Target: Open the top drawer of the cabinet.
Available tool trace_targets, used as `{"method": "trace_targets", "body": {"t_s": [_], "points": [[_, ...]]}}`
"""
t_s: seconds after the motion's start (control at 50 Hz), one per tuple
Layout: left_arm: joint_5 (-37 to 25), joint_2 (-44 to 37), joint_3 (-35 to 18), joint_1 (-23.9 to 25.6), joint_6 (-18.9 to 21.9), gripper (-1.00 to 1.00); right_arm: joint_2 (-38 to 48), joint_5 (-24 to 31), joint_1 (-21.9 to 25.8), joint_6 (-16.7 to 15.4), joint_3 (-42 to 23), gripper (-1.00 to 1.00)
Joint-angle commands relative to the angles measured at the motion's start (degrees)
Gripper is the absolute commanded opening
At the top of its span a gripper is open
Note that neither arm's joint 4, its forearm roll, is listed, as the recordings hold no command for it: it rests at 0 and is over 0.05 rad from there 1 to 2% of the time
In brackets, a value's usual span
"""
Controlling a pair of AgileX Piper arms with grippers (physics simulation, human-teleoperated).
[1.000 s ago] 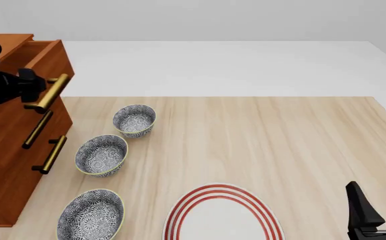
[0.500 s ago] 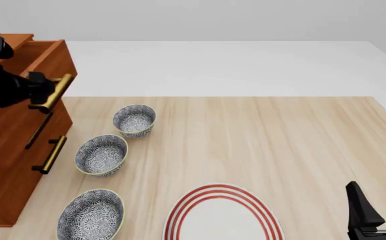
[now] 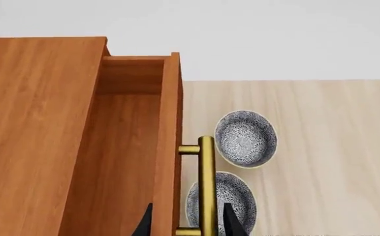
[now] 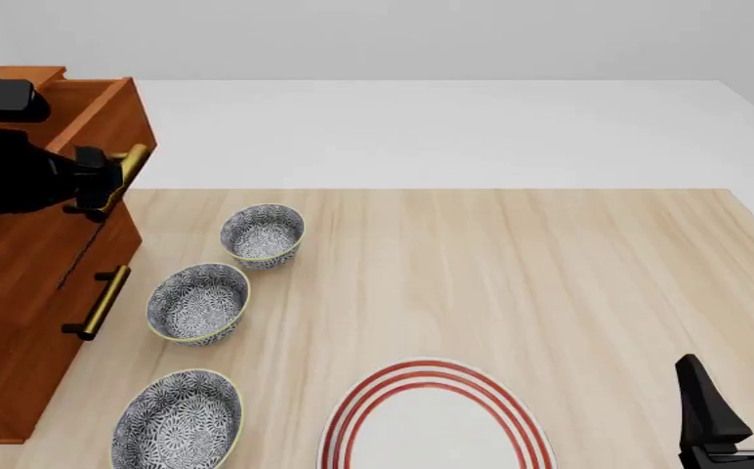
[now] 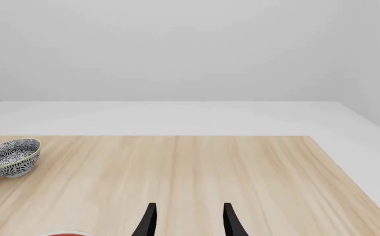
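The reddish-brown cabinet (image 4: pixel 13 322) stands at the table's left edge. Its top drawer (image 4: pixel 101 115) is pulled partway out toward the right, and the bare wooden inside (image 3: pixel 121 147) shows in the left wrist view. My left gripper (image 4: pixel 96 184) reaches from above over the drawer's brass bar handle (image 3: pixel 206 182). Its two fingers stand apart, one on each side of the handle and drawer front, so the left gripper (image 3: pixel 190 221) is open. My right gripper (image 4: pixel 746 405) hovers open and holding nothing over the table's near right corner.
Three patterned bowls (image 4: pixel 263 234) (image 4: pixel 197 301) (image 4: pixel 177 422) line up just right of the cabinet, below the drawer's path. A red-ringed white plate (image 4: pixel 436 420) lies at the front middle. A lower drawer's brass handle (image 4: pixel 104 301) juts out beneath.
The top drawer has slid further out to the right, and my left gripper has moved with its handle. The right arm has stayed still.
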State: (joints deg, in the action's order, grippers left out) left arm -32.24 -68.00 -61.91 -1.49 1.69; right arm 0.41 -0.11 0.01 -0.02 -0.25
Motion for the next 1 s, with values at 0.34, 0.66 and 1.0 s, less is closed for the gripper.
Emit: {"method": "trace_targets", "body": {"t_s": [0.34, 0.66, 1.0], "points": [[0.3, -1.0, 0.3, 2.3, 0.7, 1.0, 0.0, 0.0, 0.0, 0.0, 0.0, 1.0], [0.8, -2.4, 0.6, 4.6, 1.5, 1.0, 0.0, 0.0, 0.0, 0.0, 0.0, 1.0], [0.7, -3.7, -0.1, 5.7, 2.3, 1.0, 0.0, 0.0, 0.0, 0.0, 0.0, 1.0]]}}
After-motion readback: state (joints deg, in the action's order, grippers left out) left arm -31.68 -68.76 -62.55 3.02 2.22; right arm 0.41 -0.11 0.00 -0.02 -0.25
